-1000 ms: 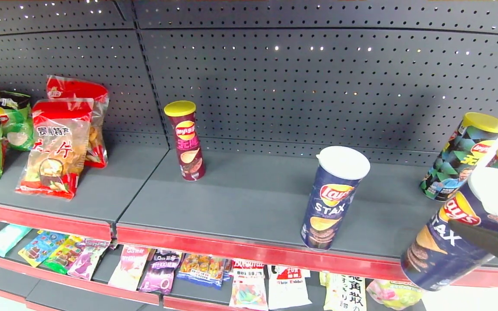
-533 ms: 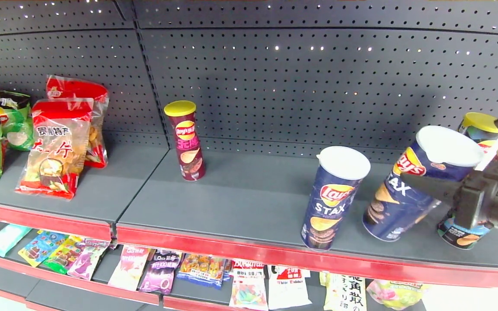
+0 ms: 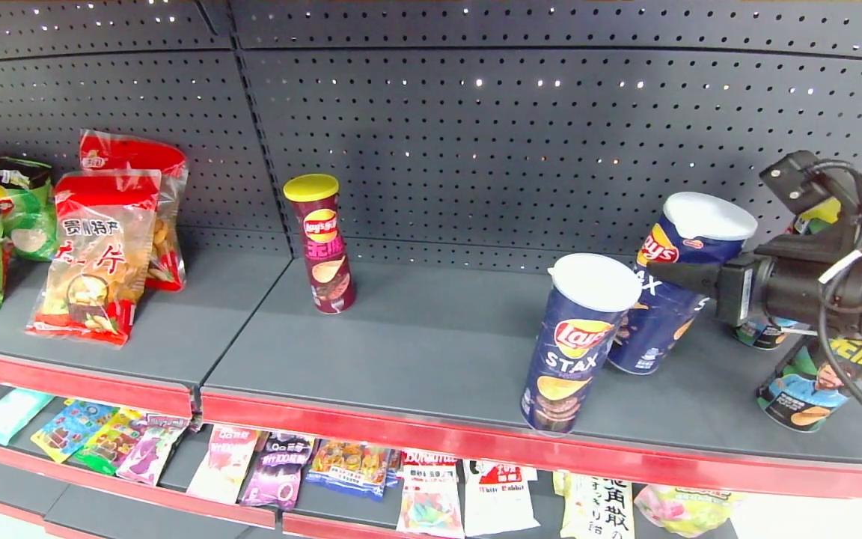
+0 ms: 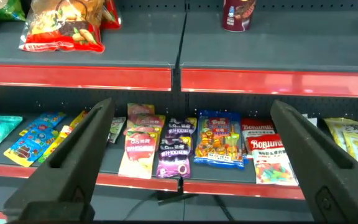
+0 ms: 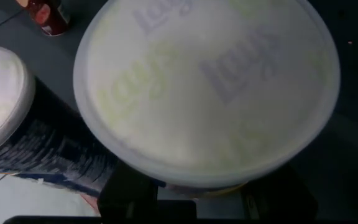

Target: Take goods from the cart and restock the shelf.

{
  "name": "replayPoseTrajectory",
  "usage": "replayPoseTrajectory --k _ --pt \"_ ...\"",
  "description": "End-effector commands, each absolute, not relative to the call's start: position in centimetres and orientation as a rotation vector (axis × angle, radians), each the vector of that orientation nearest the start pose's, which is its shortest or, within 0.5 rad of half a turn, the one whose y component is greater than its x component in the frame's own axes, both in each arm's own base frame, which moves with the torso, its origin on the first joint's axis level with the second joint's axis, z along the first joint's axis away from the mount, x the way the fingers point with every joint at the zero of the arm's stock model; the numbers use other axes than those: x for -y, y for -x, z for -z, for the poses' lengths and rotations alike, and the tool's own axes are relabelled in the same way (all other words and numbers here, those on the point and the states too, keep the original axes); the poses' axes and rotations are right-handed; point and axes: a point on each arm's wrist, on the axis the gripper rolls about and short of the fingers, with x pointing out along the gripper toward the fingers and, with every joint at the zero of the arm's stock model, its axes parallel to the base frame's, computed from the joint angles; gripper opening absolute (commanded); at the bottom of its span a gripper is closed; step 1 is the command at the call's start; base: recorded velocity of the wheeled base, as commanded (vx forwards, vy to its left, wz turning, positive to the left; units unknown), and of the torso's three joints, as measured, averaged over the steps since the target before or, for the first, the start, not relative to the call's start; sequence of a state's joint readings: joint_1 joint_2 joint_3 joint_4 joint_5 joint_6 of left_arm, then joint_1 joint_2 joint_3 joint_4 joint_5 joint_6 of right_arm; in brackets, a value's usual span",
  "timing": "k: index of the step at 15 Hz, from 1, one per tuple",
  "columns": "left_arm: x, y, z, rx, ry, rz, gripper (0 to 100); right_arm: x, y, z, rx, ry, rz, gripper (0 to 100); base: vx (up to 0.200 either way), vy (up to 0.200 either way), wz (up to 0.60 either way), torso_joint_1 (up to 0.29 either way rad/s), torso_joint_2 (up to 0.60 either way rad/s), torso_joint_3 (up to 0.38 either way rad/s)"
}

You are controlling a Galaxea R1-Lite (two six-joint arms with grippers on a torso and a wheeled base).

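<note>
Grey shelf [image 3: 416, 352], pegboard [image 3: 521, 150] back. Blue chip can [image 3: 667, 247] tilted over it, clamped in right gripper [image 3: 682, 278], just behind standing blue can [image 3: 577, 344]. Left gripper [image 4: 191, 112] spread wide, empty, below the shelf front. Risk: tilted base clips the standing blue can, toppling it off the front edge.

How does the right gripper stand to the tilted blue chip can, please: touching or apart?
Touching. In the head view a dark finger of the right gripper lies across the side of the tilted blue chip can, just below its white lid.
</note>
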State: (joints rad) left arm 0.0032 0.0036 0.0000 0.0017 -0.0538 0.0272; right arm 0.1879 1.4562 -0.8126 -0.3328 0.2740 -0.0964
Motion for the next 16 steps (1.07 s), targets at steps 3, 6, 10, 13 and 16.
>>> replayPoseTrajectory --k 3,6,10,13,16 --pt "0.1 2.2 -7.5 -0.005 -0.027 0.051 100 -5.6 -27.7 -21.6 -0.311 0.105 -0.5 0 0.0 0.0 0.0 0.0 0.0 0.0" --pt "0.1 2.3 -7.5 -0.004 -0.027 0.051 100 -5.8 -29.2 -21.7 -0.307 0.1 -0.518 0 0.0 0.0 0.0 0.0 0.0 0.0" --pt "0.1 2.2 -7.5 -0.005 -0.027 0.049 100 -6.0 -30.4 -21.4 -0.306 0.101 -0.548 0 0.0 0.0 0.0 0.0 0.0 0.0" --pt "0.1 2.3 -7.5 -0.004 -0.027 0.049 100 -6.2 -31.2 -20.7 -0.317 0.119 -0.587 0 0.0 0.0 0.0 0.0 0.0 0.0" --pt "0.1 2.3 -7.5 -0.004 -0.027 0.051 100 -6.4 -32.2 -20.7 -0.303 0.122 -0.621 0 0.0 0.0 0.0 0.0 0.0 0.0"
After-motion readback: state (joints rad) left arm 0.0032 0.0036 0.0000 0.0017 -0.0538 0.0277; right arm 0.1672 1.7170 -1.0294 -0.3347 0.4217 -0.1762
